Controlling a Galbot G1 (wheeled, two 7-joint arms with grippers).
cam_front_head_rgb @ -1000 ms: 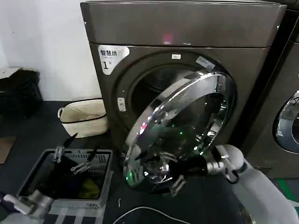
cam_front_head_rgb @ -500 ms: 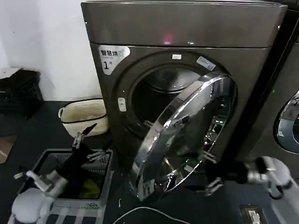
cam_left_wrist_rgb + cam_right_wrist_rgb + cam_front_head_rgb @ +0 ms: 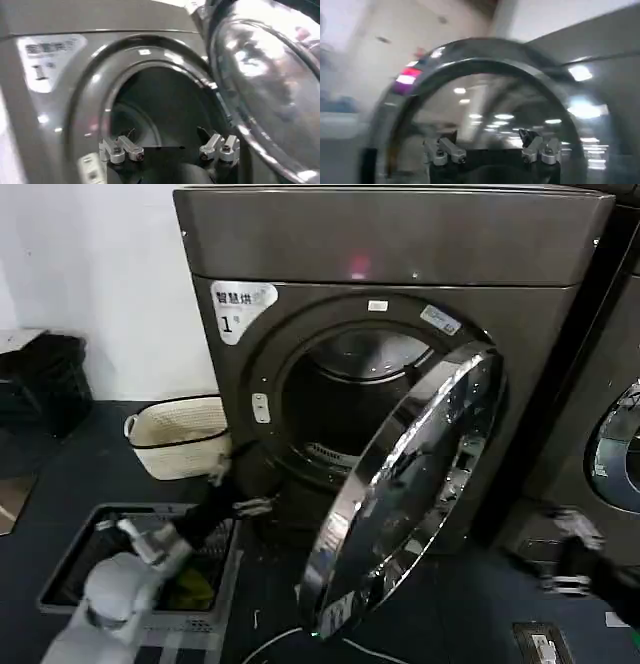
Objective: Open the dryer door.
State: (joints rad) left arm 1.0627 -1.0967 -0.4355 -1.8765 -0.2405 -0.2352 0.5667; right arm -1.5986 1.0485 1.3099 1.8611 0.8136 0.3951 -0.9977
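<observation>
1. Two grippers are spread and hold nothing.
2. The dryer door [image 3: 405,494] hangs about half open on its right-hand hinge, baring the drum of the dryer [image 3: 390,244].
3. The left gripper [image 3: 235,479] points toward the dryer's drum opening.
4. The right gripper [image 3: 560,554] sits low beside the neighbouring machine [image 3: 615,434], clear of the door's swing.

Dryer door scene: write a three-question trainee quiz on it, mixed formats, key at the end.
1. True or false: the dryer door stands swung open, showing the drum opening.
2. Which hand is raised before the dryer opening? A) left hand B) right hand
3. Fill in: the white sticker on the dryer front bears the number ___.

Key: 1 true; 2 A; 3 "1".
</observation>
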